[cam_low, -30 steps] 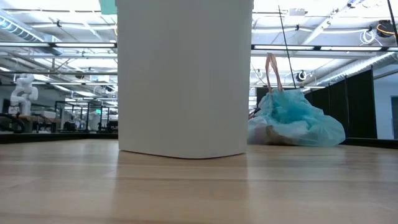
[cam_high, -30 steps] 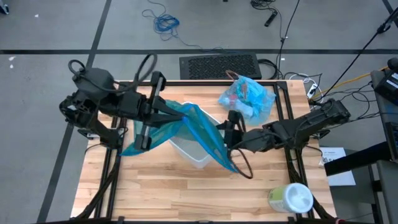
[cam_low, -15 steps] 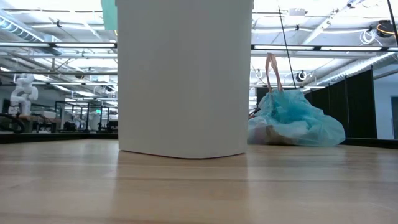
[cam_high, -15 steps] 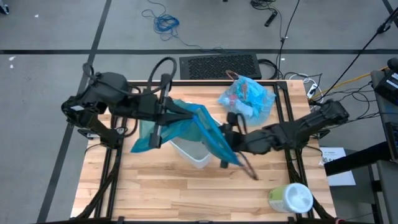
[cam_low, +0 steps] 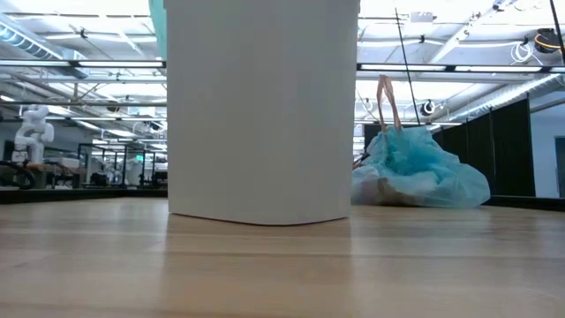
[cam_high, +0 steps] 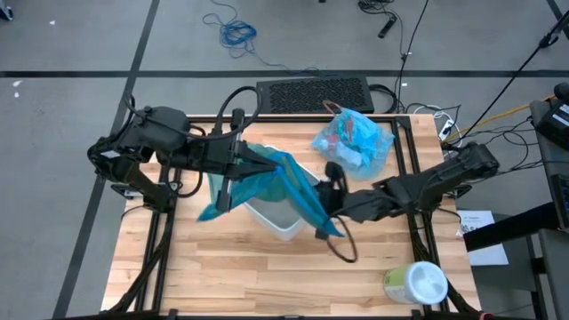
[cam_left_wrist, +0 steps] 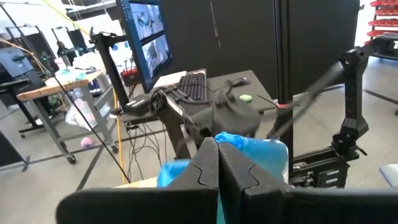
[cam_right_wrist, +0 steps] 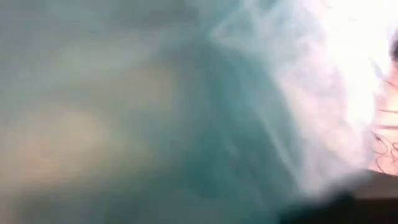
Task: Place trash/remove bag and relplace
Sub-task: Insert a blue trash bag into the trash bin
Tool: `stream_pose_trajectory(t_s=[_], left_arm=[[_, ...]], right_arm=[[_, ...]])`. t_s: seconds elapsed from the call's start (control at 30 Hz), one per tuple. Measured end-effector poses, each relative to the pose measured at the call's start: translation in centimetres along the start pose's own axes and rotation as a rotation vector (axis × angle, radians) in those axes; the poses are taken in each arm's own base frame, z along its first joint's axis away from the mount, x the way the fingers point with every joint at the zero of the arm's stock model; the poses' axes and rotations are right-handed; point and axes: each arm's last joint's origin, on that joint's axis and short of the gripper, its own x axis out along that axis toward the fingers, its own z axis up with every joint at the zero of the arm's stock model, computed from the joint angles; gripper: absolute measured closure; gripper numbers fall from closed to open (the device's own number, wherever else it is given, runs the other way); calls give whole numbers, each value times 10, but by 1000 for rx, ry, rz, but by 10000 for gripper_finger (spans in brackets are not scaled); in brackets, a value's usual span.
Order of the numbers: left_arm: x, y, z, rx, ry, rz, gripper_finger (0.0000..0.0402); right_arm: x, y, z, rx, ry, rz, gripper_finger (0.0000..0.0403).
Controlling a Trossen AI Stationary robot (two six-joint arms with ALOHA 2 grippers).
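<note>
A teal plastic bag (cam_high: 271,182) is stretched above the white bin (cam_high: 280,222), which stands on the table and fills the low view (cam_low: 262,110). My left gripper (cam_high: 242,166) is shut on the bag's left part; blue film shows behind its fingers (cam_left_wrist: 252,152). My right gripper (cam_high: 329,191) is at the bag's right edge, and film fills its wrist view (cam_right_wrist: 186,124). A dark loop (cam_high: 344,244) of my right arm's cable hangs by that edge. The light-blue bag (cam_high: 354,138) with trash in it sits tied at the far right (cam_low: 415,172). My left gripper pinches the teal bag's upper left part (cam_left_wrist: 239,144) between its two shut fingers, coming level from the table's left. The film hangs slack below it to a loose corner (cam_high: 209,213) clear of the table. My right gripper holds the teal bag's right edge (cam_high: 318,197), coming from the table's right. The film hides its fingers, so the kind of hold cannot be told. The bag runs fairly taut from here toward my left gripper, above the bin.
A white-and-green wipes tub (cam_high: 415,283) lies at the near right corner. A keyboard (cam_high: 313,93) lies beyond the table's far edge. Bare wood (cam_high: 240,276) lies in front of the bin.
My left gripper has gone toward the table's right, closer to the bin, carrying the bag's left part with it; the hanging left corner has swung right too. The arm's cable loop below my right gripper has swung.
</note>
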Motion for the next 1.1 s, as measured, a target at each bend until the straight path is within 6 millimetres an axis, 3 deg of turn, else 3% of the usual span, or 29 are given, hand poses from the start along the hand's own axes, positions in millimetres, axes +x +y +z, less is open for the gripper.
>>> stream_pose_trajectory(t_s=[0.3,0.5,0.6,0.8,0.87,1.1], left_arm=[[0,-1,-4,4,40,-9,401],[0,-1,-5,5,50,-12,402],[0,-1,-5,6,53,-13,402],[-1,-2,-5,7,57,-14,402],[-1,-2,-5,6,58,-14,402],[-4,-2,-5,7,57,-19,402]], right_arm=[[-47,-9,17,11,-92,53,164],[-67,-9,22,17,-131,99,122],[-68,-8,22,21,-140,105,117],[-23,-4,8,-10,-35,17,119],[-16,-3,4,-27,-16,8,118],[-44,-7,6,-28,-3,41,113]])
